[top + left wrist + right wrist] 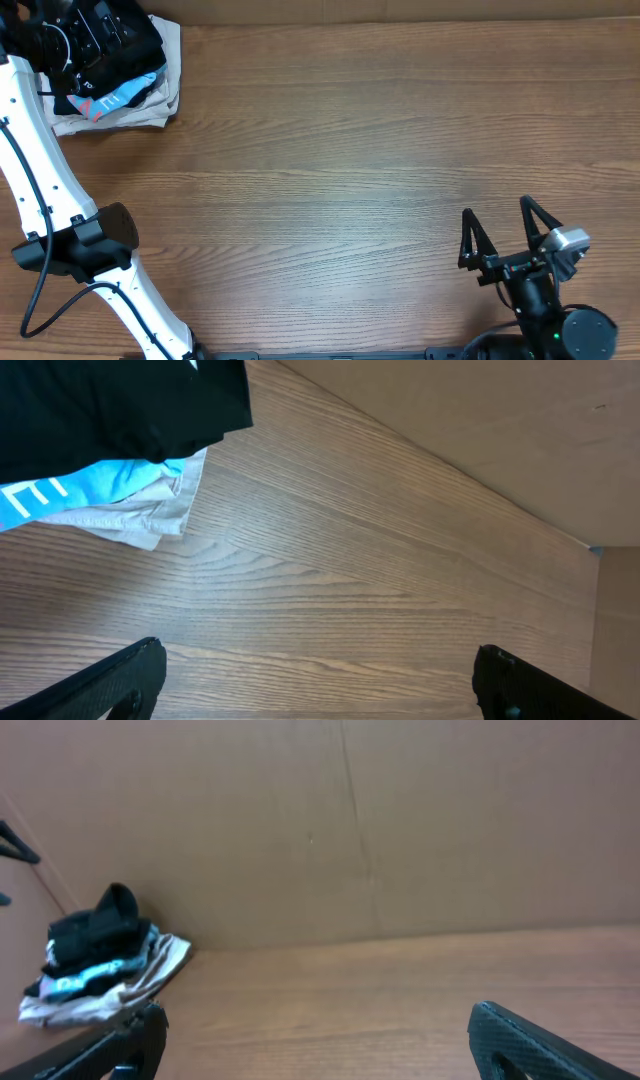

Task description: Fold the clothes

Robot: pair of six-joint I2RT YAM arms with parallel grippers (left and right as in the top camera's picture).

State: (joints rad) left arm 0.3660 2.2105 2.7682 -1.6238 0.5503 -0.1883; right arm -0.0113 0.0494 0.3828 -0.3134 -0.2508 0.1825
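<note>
Tabletop [350, 150] of brown wood grain fills most of the overhead and left wrist views. At the table's near right edge the right gripper [496, 207] sits with its two fingers spread wide and nothing between them; its base is partly cut off by the frame. The white left arm [30, 170] runs from the near left edge to the far left corner. The left gripper [318, 650] there is wide open and empty, with only its finger ends showing in its wrist view. From overhead it blends into dark cloth and is hard to make out. In that far corner the black garment [140, 45] lies crumpled on a heap, over a light blue shirt [115, 98] and a beige garment [165, 100], its top cropped
</note>
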